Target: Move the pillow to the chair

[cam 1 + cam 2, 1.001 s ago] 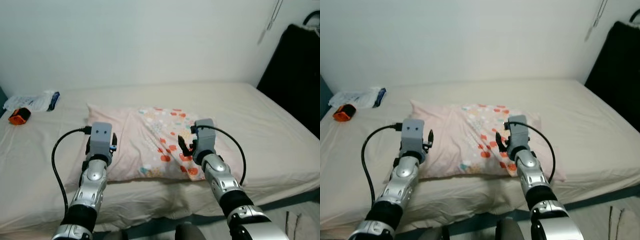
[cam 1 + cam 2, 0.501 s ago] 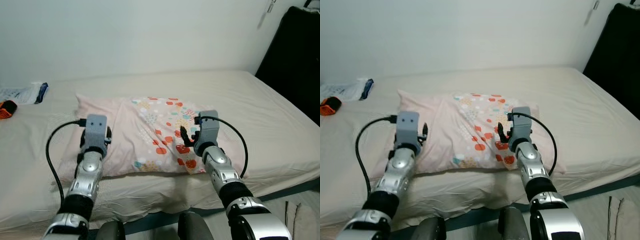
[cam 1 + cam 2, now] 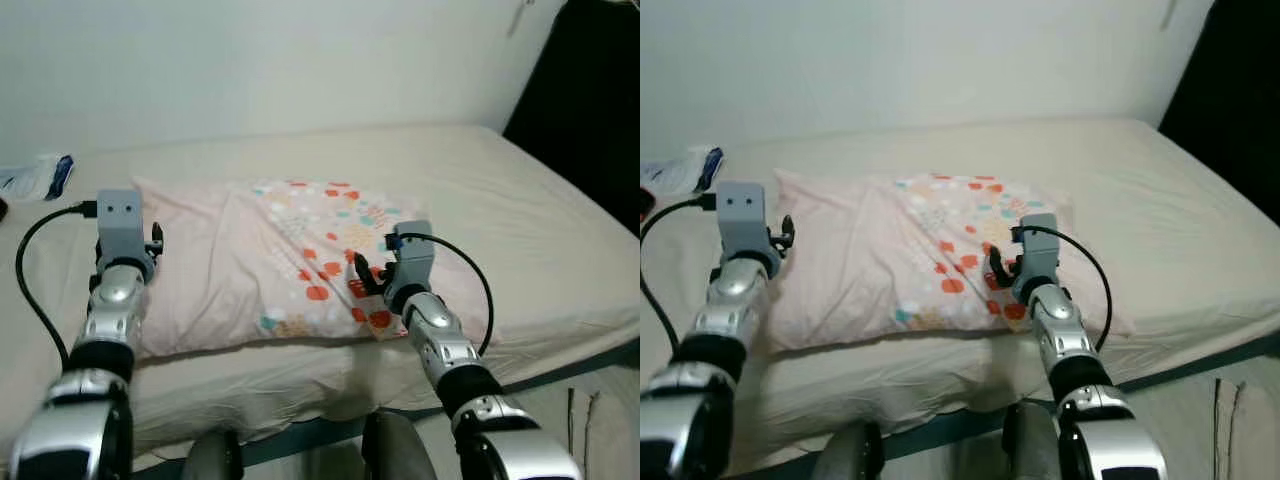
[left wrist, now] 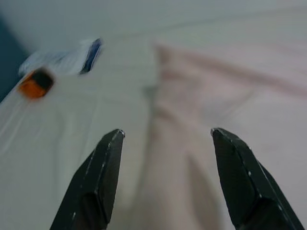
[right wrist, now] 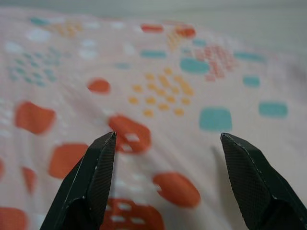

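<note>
A pale pink pillow, its right half printed with orange and teal spots, lies flat across the bed in front of me. My left gripper hovers at the pillow's left edge, open, with pink fabric and bare sheet between its fingers. My right gripper sits low over the pillow's patterned right end, open, its fingers spread above the orange spots. Neither gripper holds anything.
The beige mattress stretches to a white wall. A white and blue packet and an orange and black object lie on the bed's far left. A tall black shape stands at the right. Floor shows below the bed's front edge.
The camera has come closer and tilted down. My left arm has swung outward, from over the pillow to its left edge. The right gripper stays over the patterned end.
</note>
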